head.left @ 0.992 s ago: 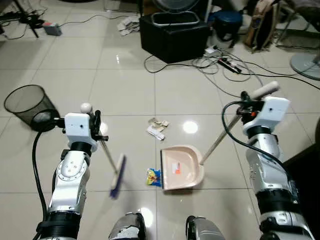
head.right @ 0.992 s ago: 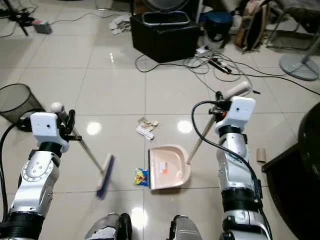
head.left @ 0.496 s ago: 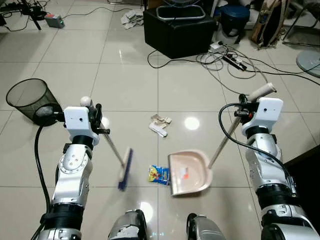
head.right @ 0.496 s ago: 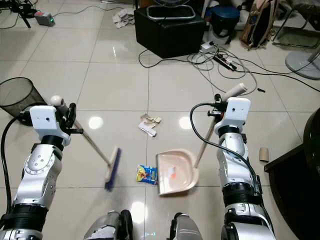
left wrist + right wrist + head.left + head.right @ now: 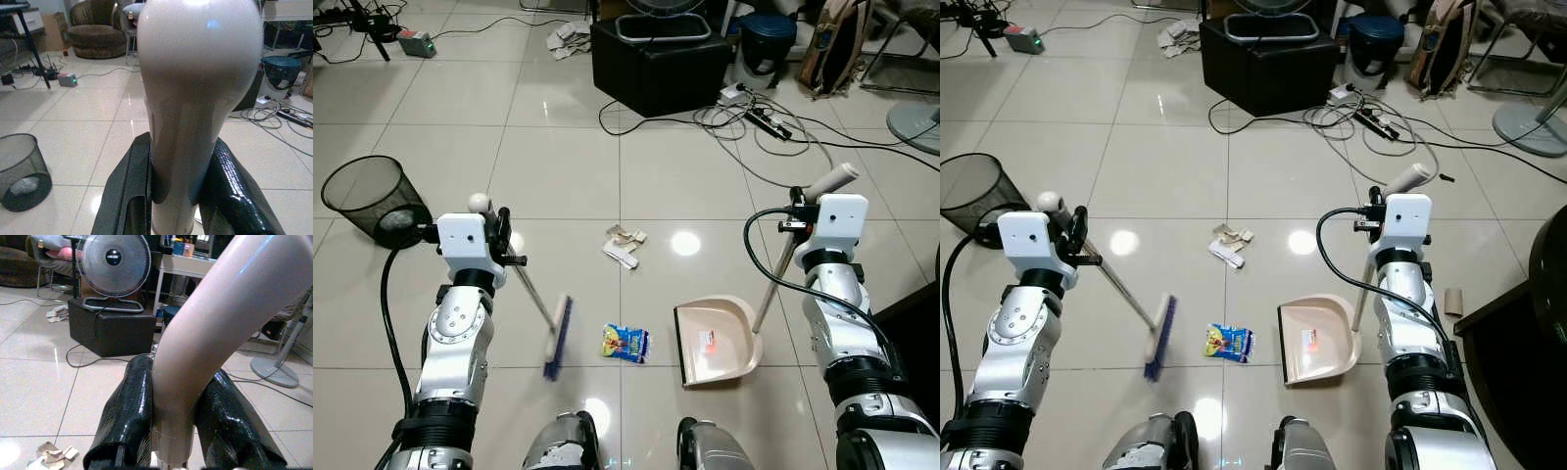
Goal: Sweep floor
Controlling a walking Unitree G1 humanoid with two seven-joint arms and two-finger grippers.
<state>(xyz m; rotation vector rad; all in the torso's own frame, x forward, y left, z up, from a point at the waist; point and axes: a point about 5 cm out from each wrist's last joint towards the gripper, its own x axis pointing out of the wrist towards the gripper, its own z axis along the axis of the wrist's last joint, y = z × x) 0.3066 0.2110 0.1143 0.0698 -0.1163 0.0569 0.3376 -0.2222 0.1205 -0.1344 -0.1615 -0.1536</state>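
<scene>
Tiled floor (image 5: 568,166) is carrying all the litter: I'm clamping the left gripper (image 5: 178,196) on the broom (image 5: 555,339), its head beside the snack wrapper (image 5: 626,343). I'm pinching the dustpan (image 5: 717,343) handle in the right gripper (image 5: 178,431); paper scraps (image 5: 622,247) ahead are waiting, nothing collected yet.

Head eyes look down at one tiled floor (image 5: 568,176); wrist cameras face forward, close along handles.

One broom (image 5: 555,336), one dustpan (image 5: 717,342), one snack packet (image 5: 626,343), one wire bin (image 5: 369,201), one fan (image 5: 113,257), two hands.
</scene>
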